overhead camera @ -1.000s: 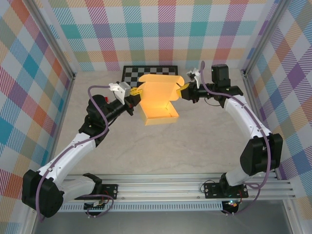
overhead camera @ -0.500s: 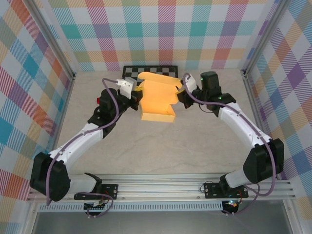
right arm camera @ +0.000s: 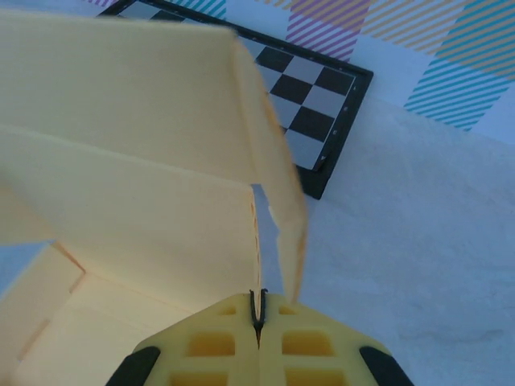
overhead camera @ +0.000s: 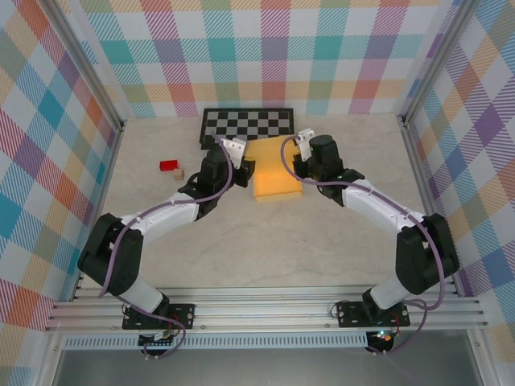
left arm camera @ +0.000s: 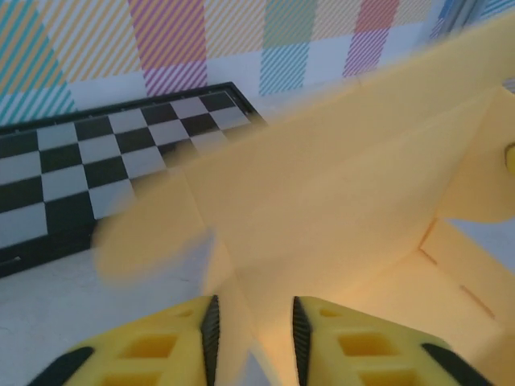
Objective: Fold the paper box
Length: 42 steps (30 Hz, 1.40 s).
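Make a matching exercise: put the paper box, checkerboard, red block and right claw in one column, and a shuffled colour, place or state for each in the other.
Column one:
1. paper box
2. checkerboard
3. red block
4. right claw

Column two:
a. black and white squares
b. pinched shut on thin card
c. next to a tan cube
d. yellow-orange, partly folded

Pairs: 1-d, 2-a, 3-c, 4-b

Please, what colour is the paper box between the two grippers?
Plain yellow-orange, with no print. The paper box shows best in the top external view.
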{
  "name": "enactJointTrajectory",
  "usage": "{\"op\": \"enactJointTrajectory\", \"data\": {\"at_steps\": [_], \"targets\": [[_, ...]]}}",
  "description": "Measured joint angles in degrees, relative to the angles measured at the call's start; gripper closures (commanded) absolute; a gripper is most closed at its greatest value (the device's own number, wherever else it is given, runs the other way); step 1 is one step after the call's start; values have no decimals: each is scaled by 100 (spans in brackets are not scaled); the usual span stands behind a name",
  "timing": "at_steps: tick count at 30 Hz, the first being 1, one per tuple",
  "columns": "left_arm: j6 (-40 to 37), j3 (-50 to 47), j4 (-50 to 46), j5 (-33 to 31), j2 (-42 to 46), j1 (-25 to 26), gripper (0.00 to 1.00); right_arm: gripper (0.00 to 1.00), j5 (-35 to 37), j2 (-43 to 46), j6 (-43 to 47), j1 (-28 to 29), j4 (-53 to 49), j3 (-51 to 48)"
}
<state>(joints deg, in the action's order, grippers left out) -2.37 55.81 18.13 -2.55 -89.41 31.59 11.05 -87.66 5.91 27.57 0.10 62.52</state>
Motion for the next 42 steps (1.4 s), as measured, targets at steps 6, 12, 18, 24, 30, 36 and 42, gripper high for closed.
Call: {"op": "enactJointTrajectory", "data": {"at_steps": [6,12,18,24,30,36,42], "targets": [[-330,-778,-42,673,417,-671,58,100,-608,0,358,-396,254,-79],[-758,-909,-7,1388,890,-1071,58,100,-1198,0,673,-546,411,-275],[-1097,-407,-225,2363,420,-1436,58,100,-2037,0,1082,-603,426,-415],[-1530,-223,-431,2761,164,-1504,57,100,-2828,0,1436,-623,592,-758],[-1731,-223,-603,3154,-72,-1526,57,100,-3158,0,1604,-623,734,-1062],[-1851,-223,-704,3189,-264,-1530,59,100,-3276,-7,1659,-623,811,-1113],[-1886,-120,-820,3261,-407,-1552,69,100,-3329,-9,1768,-623,811,-1113]]}}
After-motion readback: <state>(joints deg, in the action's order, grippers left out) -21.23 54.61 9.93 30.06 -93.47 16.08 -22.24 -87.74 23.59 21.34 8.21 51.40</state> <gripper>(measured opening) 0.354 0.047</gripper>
